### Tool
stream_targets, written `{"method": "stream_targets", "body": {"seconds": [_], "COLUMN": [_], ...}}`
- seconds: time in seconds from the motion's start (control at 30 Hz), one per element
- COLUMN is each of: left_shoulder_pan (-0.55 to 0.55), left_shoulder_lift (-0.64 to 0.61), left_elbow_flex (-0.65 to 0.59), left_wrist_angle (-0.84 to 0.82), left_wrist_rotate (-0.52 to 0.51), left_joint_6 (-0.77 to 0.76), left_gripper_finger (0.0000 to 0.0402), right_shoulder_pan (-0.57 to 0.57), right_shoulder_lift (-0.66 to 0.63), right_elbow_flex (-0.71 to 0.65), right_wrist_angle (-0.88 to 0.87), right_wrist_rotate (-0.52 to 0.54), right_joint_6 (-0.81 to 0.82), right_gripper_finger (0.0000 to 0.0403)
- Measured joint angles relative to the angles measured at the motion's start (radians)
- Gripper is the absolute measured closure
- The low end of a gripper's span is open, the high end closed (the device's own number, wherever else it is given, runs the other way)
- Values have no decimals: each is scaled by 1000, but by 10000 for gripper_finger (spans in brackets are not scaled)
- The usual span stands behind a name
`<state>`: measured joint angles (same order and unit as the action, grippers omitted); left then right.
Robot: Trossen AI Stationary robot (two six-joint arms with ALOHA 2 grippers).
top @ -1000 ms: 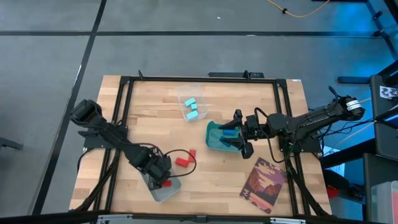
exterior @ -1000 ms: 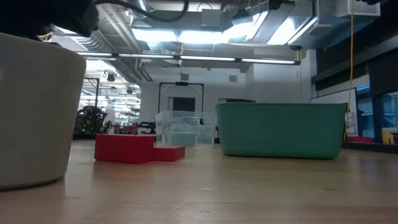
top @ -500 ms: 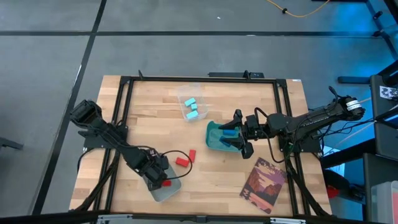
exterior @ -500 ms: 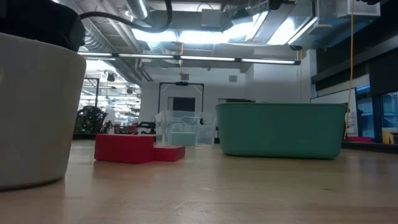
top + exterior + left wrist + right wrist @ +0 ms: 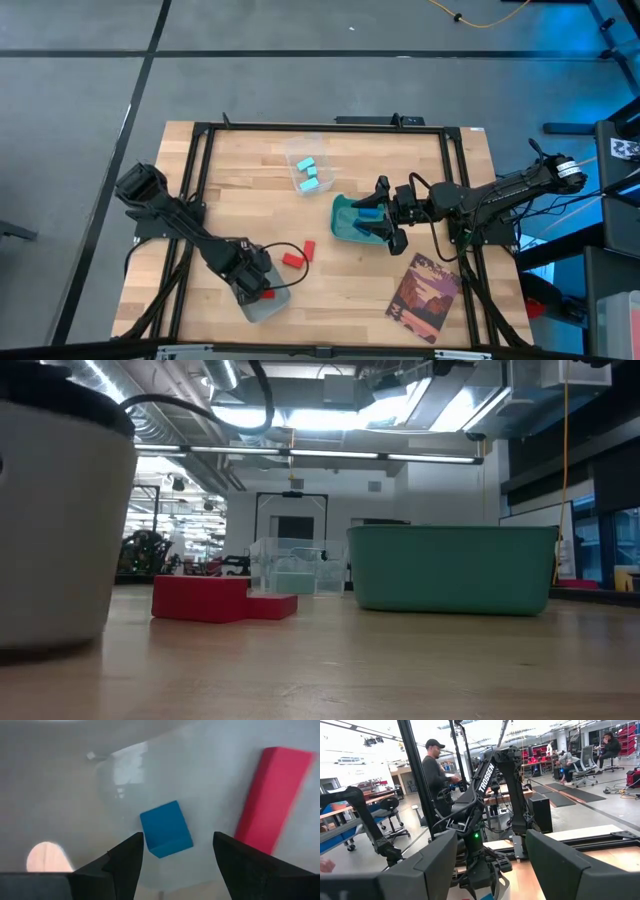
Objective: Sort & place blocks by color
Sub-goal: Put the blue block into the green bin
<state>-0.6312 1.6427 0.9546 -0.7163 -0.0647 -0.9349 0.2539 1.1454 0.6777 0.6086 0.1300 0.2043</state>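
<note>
My left gripper (image 5: 252,283) (image 5: 178,835) hangs open inside the grey tray (image 5: 272,308) (image 5: 60,540) at the near left. On the tray floor lie a darker blue cube (image 5: 166,828), between and just beyond the fingertips, and a red block (image 5: 272,800) (image 5: 267,294). Two more red blocks (image 5: 292,260) (image 5: 309,248) (image 5: 200,600) rest flat on the table beside the tray. Light cyan blocks (image 5: 308,170) sit in a clear box. My right gripper (image 5: 383,228) (image 5: 491,832) waits open over the teal bin (image 5: 345,222), which holds blue blocks (image 5: 370,213).
The clear box (image 5: 290,570) and the teal bin (image 5: 450,570) stand mid-table. A picture card (image 5: 423,298) lies near the near right corner. A black frame rims the table. A person (image 5: 437,775) stands in the room beyond.
My left gripper has moved a little toward the table's near left corner, over the grey tray, and has sunk toward the tray's rim. The right arm has kept still.
</note>
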Motion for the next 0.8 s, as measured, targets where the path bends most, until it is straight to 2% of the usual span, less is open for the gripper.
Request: {"method": "stream_targets", "body": {"seconds": [0.6, 0.8], "left_shoulder_pan": [-2, -7], "left_shoulder_lift": [19, 19], "left_elbow_flex": [-2, -2], "left_wrist_angle": [12, 2], "left_wrist_rotate": [-23, -52], "left_joint_6": [2, 2], "left_gripper_finger": [176, 223], "right_shoulder_pan": [0, 0], "right_shoulder_lift": [0, 0], "right_elbow_flex": [0, 0], "right_wrist_angle": [0, 0], "right_wrist_rotate": [0, 0], "right_joint_6": [-3, -3], "right_gripper_finger": [162, 162]}}
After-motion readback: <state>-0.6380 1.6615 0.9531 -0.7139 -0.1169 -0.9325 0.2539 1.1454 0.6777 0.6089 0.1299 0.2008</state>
